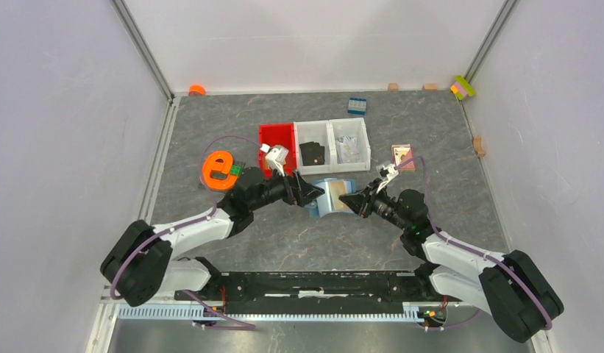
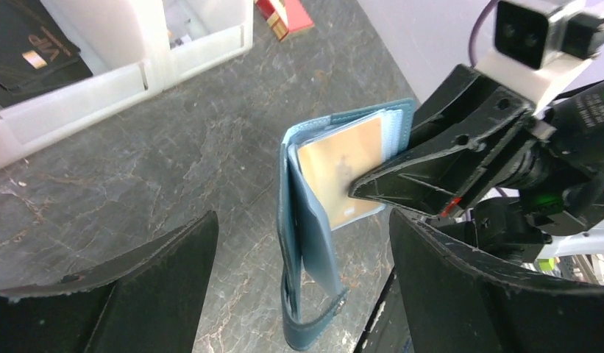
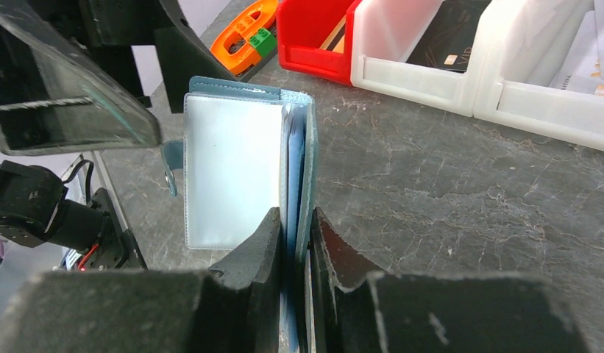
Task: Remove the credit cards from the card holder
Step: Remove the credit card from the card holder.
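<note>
The right end effector (image 3: 295, 228) is almost closed, its two fingers nipping the blue cover and leaves of the card holder (image 3: 232, 169) and holding it on edge over the middle of the worktop (image 1: 284, 243), just in front of the bins. That grip looks meant to steady the holder with its leaves fanned toward the other arm, so that the tan-gold card (image 2: 343, 173) in a clear sleeve can be reached. The left end effector (image 1: 312, 193) stands wide open just beside the holder, with nothing in its grasp.

Behind are a red bin (image 1: 276, 126) and two white bins (image 1: 313, 123). One white bin has a black card (image 1: 312, 153) lying in it, so it is probably where the cards go.

The right fingers hide the holder's near end. Its strap (image 2: 313, 323) hangs low, and I cannot tell whether it touches the worktop. I also cannot tell whether the frosted sleeve in the right wrist view holds a card, or how many cards remain.
</note>
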Robot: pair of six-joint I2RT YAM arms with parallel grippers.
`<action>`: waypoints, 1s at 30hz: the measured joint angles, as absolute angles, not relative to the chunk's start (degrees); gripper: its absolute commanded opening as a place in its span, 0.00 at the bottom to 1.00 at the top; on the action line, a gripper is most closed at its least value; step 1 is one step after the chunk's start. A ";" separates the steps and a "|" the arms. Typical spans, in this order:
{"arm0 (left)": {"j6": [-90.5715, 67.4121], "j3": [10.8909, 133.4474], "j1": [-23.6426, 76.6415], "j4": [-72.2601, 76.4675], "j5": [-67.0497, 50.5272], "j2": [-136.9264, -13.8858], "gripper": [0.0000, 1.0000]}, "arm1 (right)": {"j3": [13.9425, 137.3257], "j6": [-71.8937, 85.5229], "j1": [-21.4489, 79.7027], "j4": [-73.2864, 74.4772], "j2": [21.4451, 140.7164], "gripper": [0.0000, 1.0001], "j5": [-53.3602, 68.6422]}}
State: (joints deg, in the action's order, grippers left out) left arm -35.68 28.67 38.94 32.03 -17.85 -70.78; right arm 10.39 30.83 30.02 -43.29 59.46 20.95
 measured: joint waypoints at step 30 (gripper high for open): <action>-35.88 40.32 39.20 21.37 -21.17 -96.57 0.02 | 17.58 32.16 31.66 -34.11 78.28 0.55 15.38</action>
